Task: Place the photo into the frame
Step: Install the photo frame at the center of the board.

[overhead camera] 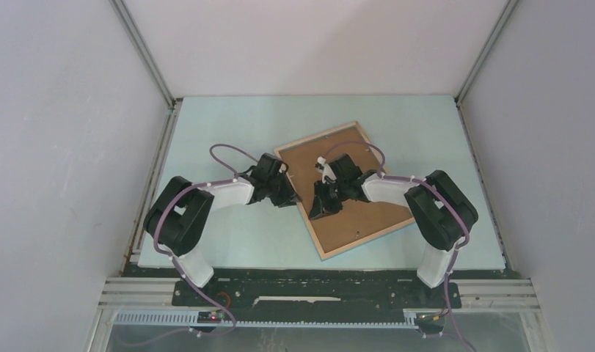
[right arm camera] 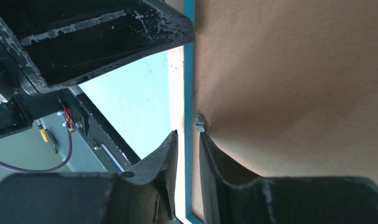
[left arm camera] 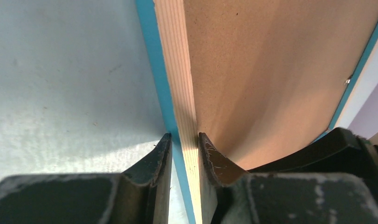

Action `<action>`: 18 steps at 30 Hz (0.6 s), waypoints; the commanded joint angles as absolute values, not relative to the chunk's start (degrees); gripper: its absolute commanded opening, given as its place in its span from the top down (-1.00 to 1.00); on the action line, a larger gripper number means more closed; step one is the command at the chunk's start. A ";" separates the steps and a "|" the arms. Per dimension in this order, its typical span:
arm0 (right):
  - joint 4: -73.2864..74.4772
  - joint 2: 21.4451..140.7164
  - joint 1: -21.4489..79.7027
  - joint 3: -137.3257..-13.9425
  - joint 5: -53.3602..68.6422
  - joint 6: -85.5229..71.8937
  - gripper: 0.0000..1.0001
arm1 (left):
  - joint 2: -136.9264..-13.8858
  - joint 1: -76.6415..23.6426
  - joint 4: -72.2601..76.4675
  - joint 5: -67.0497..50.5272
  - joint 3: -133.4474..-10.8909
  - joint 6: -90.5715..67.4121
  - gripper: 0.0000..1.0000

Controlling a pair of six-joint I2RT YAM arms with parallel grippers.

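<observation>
At mid-bench point(overhead camera: 228, 235), set askew to its edges: frame point(overhead camera: 316, 138), back uppermost, light wood rails around brown backing board point(overhead camera: 305, 165), blue along the outer edge and the rails' inner face. Left hand point(left arm camera: 183, 140): clenched on the frame's left rail, one finger against the blue outer edge, the other on the board side. Right hand point(right arm camera: 188, 140): part shut at the same rail's inner edge, a little nearer the arm bases, just beside a small metal tab point(right arm camera: 199, 122) at the board's margin. Probable reason for two hands on one side: the left steadies the frame while the right works at the metal tab that holds the backing. Whether that side is raised off the bench: cannot tell. Contents of frame: backing board seated in the recess. Photo: not in view anywhere; possibly beneath the board, unconfirmed. Glazing: not visible.
</observation>
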State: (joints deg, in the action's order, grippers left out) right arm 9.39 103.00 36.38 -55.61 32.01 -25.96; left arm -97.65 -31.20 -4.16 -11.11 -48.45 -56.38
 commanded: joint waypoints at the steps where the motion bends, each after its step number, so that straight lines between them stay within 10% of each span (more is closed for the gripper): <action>1: 4.19 104.43 34.17 -55.78 35.26 -27.53 0.37 | -99.27 -29.53 -11.13 -5.03 -50.12 -46.13 1.00; 18: 9.13 111.41 36.59 -60.99 38.52 -26.42 0.40 | -100.70 -28.47 -9.72 -6.13 -50.01 -45.31 1.00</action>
State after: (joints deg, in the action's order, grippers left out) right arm 6.61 109.78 35.55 -60.10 38.68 -27.77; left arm -98.30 -30.13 -6.28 -11.73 -50.33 -49.43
